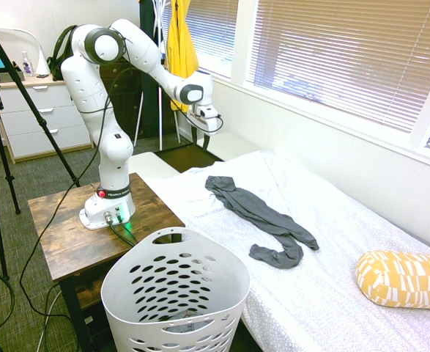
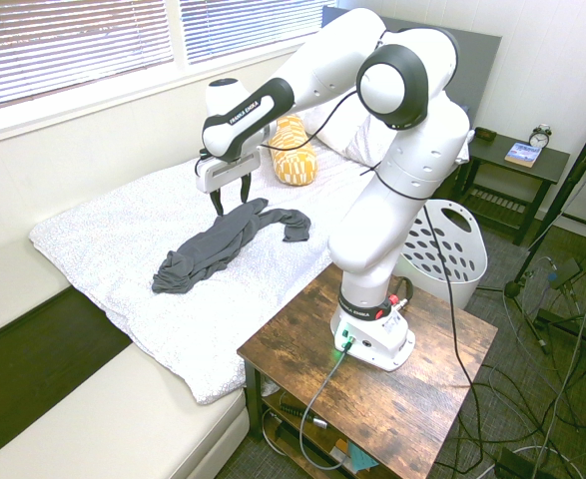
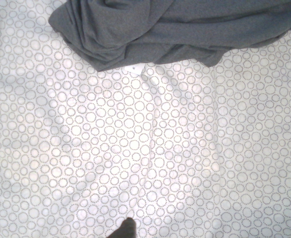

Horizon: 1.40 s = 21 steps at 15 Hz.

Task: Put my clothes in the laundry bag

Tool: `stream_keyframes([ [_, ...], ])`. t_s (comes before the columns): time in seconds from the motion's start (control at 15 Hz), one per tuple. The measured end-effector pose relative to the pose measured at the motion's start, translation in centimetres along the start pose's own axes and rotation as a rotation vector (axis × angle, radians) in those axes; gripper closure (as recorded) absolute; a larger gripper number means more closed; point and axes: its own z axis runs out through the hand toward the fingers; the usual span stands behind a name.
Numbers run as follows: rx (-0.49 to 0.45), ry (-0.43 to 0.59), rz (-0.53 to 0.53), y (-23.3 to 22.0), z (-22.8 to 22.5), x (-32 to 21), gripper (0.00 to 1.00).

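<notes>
White circle-print bedding (image 2: 123, 239) spreads wide and bare around the gripper (image 2: 230, 203), whose fingers hang apart, holding nothing, pointing straight down above the bed. Well below the fingertips and off to one side lies the clothes (image 2: 218, 244), a limp grey strip. Well apart, past the bed's edge, stands the laundry bag (image 1: 174, 293).

**White arm with black joint rings**

The arm (image 2: 392, 190) is made of glossy white, rounded shells, with dark grey to black rings and round caps at the joints. One link carries small dark lettering along its side. The base (image 1: 108, 209) is a white block with a red button, dark sockets and a green light. The gripper (image 2: 230, 196) has a white box-shaped body and two slim dark fingers.
</notes>
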Motion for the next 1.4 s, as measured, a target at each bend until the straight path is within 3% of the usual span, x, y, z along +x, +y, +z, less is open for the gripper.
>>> stream_keyframes([
  [0.4,0.001,0.01,-0.011,-0.9,0.4,0.7,0.0],
  [0.73,-0.027,0.03,-0.053,-6.8,2.8,6.4,0.0],
  [1.4,-0.125,-0.052,-0.144,-16.0,19.7,16.4,0.0],
])
